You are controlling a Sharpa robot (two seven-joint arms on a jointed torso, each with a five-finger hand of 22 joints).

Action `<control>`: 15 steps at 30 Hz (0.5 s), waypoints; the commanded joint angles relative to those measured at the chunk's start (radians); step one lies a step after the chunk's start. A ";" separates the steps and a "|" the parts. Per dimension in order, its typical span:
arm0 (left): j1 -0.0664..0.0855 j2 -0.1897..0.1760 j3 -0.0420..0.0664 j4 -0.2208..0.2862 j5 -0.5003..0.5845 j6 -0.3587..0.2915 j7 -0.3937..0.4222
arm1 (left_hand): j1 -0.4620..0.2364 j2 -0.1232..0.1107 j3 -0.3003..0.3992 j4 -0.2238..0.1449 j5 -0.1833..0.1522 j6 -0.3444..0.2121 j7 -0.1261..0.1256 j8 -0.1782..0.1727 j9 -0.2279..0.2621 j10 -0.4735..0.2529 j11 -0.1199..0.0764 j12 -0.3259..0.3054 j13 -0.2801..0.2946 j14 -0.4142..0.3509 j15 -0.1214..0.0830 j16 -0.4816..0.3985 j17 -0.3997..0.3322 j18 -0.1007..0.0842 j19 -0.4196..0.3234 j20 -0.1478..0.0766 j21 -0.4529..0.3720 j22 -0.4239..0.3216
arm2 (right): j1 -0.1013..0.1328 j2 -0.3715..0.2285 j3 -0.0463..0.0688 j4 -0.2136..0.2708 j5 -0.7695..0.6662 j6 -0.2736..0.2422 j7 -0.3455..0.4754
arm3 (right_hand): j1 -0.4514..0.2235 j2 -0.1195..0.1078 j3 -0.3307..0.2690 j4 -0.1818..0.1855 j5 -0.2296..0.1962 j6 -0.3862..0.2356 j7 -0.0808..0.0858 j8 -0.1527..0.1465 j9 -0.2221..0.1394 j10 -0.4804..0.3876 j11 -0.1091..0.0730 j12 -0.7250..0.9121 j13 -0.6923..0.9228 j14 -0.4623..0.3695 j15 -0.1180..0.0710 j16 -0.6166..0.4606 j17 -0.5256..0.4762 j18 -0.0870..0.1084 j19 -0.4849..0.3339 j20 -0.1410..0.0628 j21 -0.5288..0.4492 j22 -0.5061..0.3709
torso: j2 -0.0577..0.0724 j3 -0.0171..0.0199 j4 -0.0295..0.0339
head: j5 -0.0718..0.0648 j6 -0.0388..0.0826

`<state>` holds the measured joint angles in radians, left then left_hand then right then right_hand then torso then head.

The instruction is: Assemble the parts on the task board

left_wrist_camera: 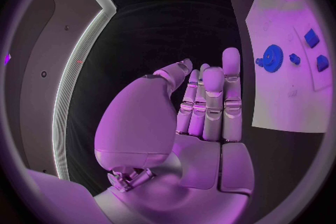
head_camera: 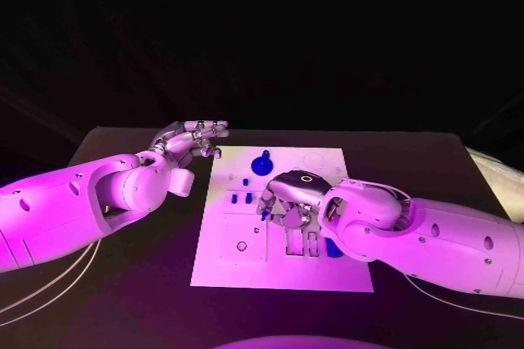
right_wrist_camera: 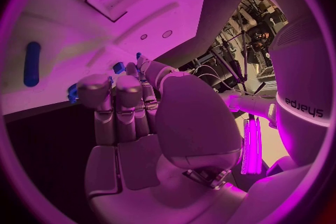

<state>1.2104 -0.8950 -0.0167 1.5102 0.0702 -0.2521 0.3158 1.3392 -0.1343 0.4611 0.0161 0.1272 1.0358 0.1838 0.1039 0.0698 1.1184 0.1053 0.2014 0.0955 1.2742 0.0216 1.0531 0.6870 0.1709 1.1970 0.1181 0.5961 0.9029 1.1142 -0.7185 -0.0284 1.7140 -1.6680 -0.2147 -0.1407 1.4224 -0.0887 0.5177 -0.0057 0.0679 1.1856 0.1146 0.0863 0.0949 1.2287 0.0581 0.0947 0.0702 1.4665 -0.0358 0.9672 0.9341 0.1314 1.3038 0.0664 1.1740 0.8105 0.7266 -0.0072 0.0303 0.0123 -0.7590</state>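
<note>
- Right hand [head_camera: 286,201] hovered low over board [head_camera: 328,277], small blue part [head_camera: 266,213] at fingertips; grip unclear.
- Left hand [head_camera: 194,141] sat farther off, fingers together, empty.

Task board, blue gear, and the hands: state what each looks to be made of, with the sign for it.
Task board: a thin white plate, matte, probably plastic or coated sheet; it lies flat with cut slots and little glare.
Blue gear: likely moulded or printed plastic; solid even colour, crisp teeth.
Left hand and right hand: smooth shells with soft highlights, metal or plastic, cannot tell which.
</note>
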 commanded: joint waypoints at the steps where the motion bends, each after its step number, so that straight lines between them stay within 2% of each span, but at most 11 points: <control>1: 0.000 0.004 0.000 0.001 -0.003 0.020 0.005 | -0.006 0.006 -0.006 0.000 0.004 -0.005 -0.002 0.003 -0.001 -0.008 0.001 0.006 0.002 -0.005 -0.002 -0.002 -0.001 0.012 -0.001 0.002 -0.005 -0.001 | -0.010 0.015 -0.001 -0.013 -0.028 0.021 0.006 | -0.011 0.003 0.005 -0.002 0.005 0.000 0.007 -0.002 0.001 0.007 -0.001 -0.001 0.001 0.017 0.006 0.006 0.001 0.004 0.003 0.004 0.004 0.000 | 0.000 0.0007 0.0013 | 0.001 -0.003; 6: -0.001 0.007 -0.001 0.001 -0.003 0.024 0.002 | -0.006 0.007 -0.006 0.000 0.004 -0.006 -0.001 0.003 -0.001 -0.009 0.002 0.007 0.002 -0.006 -0.001 -0.003 -0.002 0.012 -0.001 0.002 -0.006 -0.002 | -0.021 0.033 -0.003 -0.030 -0.036 0.027 0.001 | -0.016 0.003 0.005 -0.002 0.003 -0.001 0.009 -0.004 0.001 0.006 0.000 -0.002 0.000 0.017 0.007 0.007 0.001 0.003 0.003 0.004 0.004 0.000 | 0.000 0.0020 0.0004 | 0.006 -0.007; 15: -0.001 0.009 -0.003 0.000 -0.003 0.030 -0.002 | -0.005 0.011 -0.006 0.000 0.006 -0.007 -0.001 0.003 -0.001 -0.012 0.002 0.009 0.002 -0.006 -0.001 -0.003 -0.004 0.012 0.000 0.002 -0.009 -0.004 | -0.028 0.052 -0.005 -0.049 -0.051 0.036 -0.003 | -0.020 0.003 0.005 -0.002 0.002 -0.002 0.009 -0.004 0.001 0.005 0.001 -0.004 0.000 0.016 0.008 0.007 0.000 0.004 0.003 0.005 0.004 -0.001 | 0.000 0.0015 0.0001 | 0.010 -0.009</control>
<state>1.2097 -0.8888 -0.0198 1.5096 0.0702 -0.2473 0.3124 1.3353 -0.1303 0.4611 0.0161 0.1272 1.0358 0.1837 0.1038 0.0699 1.1149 0.1088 0.2055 0.0963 1.2743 0.0216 1.0531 0.6847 0.1709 1.1970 0.1181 0.5904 0.8999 1.0873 -0.6689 -0.0336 1.6679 -1.6941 -0.1954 -0.1417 1.4098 -0.0872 0.5175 -0.0057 0.0672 1.1841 0.1157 0.0807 0.0955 1.2287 0.0582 0.0924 0.0703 1.4665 -0.0359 0.9710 0.9338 0.1313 1.3038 0.0664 1.1739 0.8104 0.7267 -0.0055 0.0304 0.0220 -0.7676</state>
